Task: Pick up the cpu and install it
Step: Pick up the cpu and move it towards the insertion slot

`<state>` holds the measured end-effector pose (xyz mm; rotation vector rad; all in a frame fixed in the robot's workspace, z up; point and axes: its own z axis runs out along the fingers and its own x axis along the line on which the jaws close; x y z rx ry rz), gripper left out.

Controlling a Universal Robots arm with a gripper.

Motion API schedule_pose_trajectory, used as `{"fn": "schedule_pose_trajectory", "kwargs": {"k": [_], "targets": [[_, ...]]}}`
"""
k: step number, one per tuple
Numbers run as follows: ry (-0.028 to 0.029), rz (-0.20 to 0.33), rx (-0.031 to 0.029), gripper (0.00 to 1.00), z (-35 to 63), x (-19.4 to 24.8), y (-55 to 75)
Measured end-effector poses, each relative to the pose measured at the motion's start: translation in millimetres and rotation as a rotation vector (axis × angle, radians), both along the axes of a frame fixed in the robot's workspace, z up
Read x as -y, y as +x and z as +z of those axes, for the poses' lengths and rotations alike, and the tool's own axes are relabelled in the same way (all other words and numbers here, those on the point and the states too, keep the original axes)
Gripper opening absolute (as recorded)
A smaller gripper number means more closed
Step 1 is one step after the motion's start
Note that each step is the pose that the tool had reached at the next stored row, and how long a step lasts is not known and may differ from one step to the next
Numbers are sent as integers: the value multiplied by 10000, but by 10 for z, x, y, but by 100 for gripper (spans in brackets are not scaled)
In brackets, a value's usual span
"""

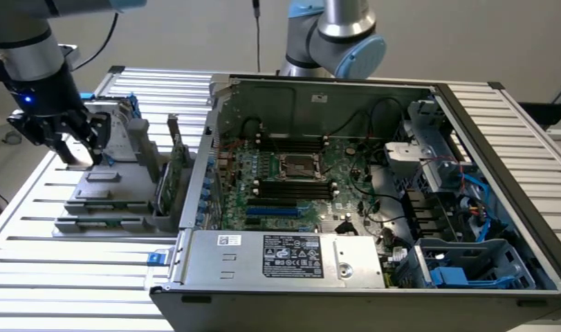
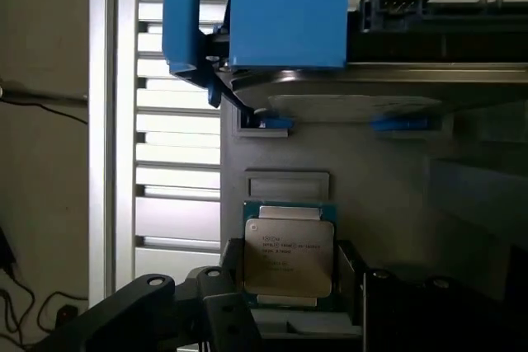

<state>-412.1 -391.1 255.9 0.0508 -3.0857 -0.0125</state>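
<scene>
The cpu (image 2: 289, 246) is a small square chip with a pale metal top and printed lettering. It is held in my gripper above the grey parts holder (image 1: 114, 194) at the exterior view's left. My gripper (image 1: 77, 158) is in the air above that holder. In the wrist view my gripper (image 2: 289, 286) straddles the chip, with one black finger (image 2: 232, 274) against one side and the other finger (image 2: 346, 274) against the opposite side. The jaws look closed against the chip's edges. The open computer case (image 1: 501, 138) lies to the exterior view's right, its empty cpu socket (image 1: 297, 164) in the middle of the green motherboard.
A hard drive in a blue bracket (image 2: 287, 22) stands on the holder just beyond the chip. Upright cards (image 1: 174, 173) stand between holder and case. A second arm (image 1: 340, 38) rises behind the case. The slatted aluminium table (image 1: 68, 256) extends toward the front.
</scene>
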Motion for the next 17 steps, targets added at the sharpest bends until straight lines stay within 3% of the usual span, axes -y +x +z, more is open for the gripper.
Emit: {"fn": "schedule_pose_trajectory", "kwargs": {"k": [9, 17], "targets": [[2, -24, -24, 54, 408, 0, 210], [0, -24, -94, 54, 773, 0, 564]]}}
